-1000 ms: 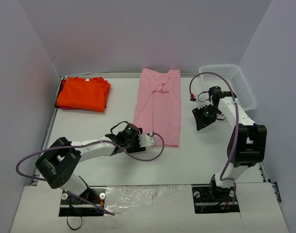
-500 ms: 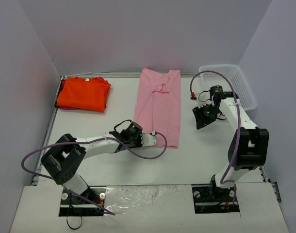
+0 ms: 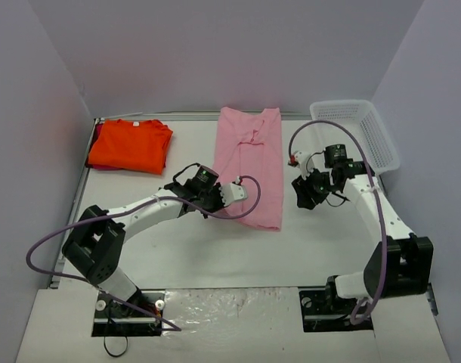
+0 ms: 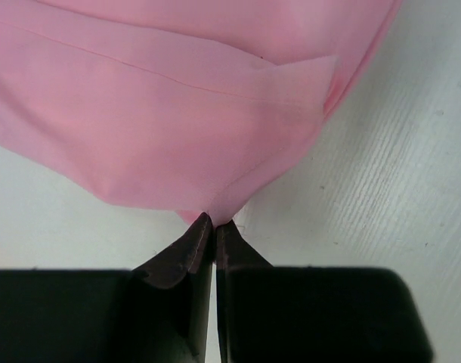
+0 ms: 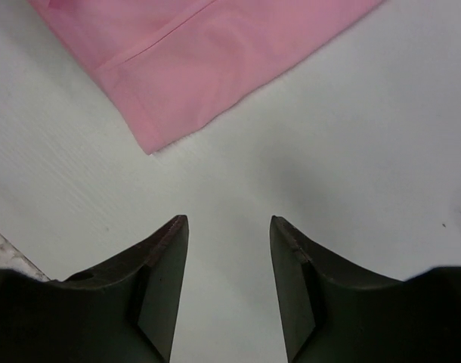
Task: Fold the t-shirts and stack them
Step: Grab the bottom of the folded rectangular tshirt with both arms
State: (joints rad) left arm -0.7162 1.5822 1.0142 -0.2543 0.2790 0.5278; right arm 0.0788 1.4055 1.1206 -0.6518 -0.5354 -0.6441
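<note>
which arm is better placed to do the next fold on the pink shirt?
Left. The left gripper is shut on the pink t-shirt at its near hem corner, with cloth bunched at its tips. The right gripper is open over the table beside the shirt's edge, holding nothing.

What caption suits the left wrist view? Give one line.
Left hand pinched shut on the edge of the pink t-shirt over the white table.

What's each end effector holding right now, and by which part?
Left end effector: pink t-shirt, pinched at a near hem corner. Right end effector: open, holding nothing.
</note>
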